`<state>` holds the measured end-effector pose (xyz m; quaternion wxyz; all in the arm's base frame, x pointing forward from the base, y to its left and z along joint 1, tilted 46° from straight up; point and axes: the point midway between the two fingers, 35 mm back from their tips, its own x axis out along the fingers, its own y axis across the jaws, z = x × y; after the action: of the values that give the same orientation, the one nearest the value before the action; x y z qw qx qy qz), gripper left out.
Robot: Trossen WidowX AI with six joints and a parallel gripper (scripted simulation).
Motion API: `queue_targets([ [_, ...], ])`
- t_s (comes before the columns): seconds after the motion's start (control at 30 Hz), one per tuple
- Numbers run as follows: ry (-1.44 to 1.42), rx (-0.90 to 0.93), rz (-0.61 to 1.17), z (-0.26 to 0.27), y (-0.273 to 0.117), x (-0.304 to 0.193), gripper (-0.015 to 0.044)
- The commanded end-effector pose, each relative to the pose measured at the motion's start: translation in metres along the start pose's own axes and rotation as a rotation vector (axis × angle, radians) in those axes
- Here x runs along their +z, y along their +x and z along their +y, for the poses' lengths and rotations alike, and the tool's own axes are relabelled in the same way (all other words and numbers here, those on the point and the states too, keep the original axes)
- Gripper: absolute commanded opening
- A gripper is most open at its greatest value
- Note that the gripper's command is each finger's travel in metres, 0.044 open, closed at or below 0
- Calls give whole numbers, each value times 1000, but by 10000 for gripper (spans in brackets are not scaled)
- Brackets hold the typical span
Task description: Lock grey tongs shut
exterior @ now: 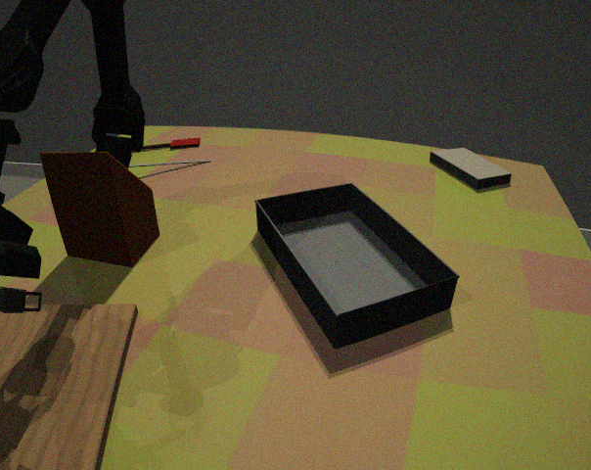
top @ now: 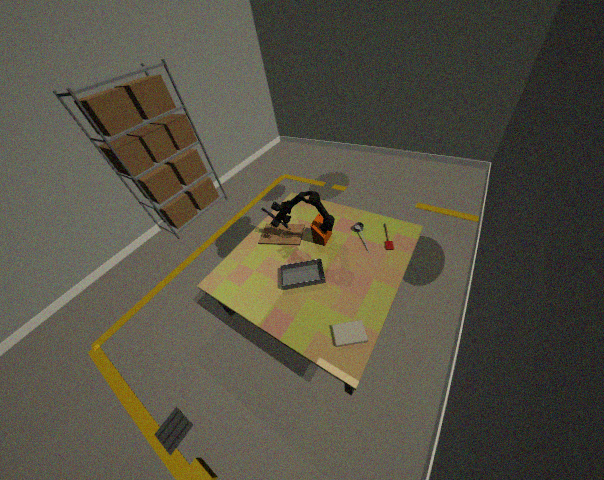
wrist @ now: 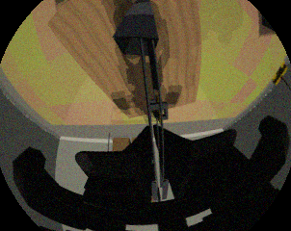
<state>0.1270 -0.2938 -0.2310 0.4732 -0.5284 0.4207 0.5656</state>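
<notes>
The grey tongs (top: 267, 211) (wrist: 156, 159) are held off the wooden board (top: 271, 240) (exterior: 96, 404) (wrist: 184, 72). Their two arms run close together in the wrist view, from a dark block at the top to small grey pads at the bottom. One end with a small square loop shows at the left edge of the exterior view, roughly level over the board. In the top view the far end points out past the board, toward the shelf side. My gripper (top: 276, 219) is shut on the tongs; its fingers are hard to make out. Whether the lock has caught cannot be seen.
The roasting tin (top: 301, 285) (exterior: 391, 326) stands empty beyond the board. An orange-brown block (top: 320, 235) (exterior: 93, 207) stands beside the board, near the arm's base. A ladle (top: 358, 227), a red-ended tool (top: 388, 245) (exterior: 185, 143) and a pale flat box (top: 349, 333) (exterior: 470, 164) lie farther off.
</notes>
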Motion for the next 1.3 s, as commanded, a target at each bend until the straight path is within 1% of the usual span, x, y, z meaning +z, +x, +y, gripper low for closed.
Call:
queue_targets([
  [0.0, -4, -5, -42, -2, 1, -8, -150],
  [0.63, -3, -2, -266, -1, 4, -16, -150],
  [1.27, 0, -10, -490, 0, -9, -17, -150],
])
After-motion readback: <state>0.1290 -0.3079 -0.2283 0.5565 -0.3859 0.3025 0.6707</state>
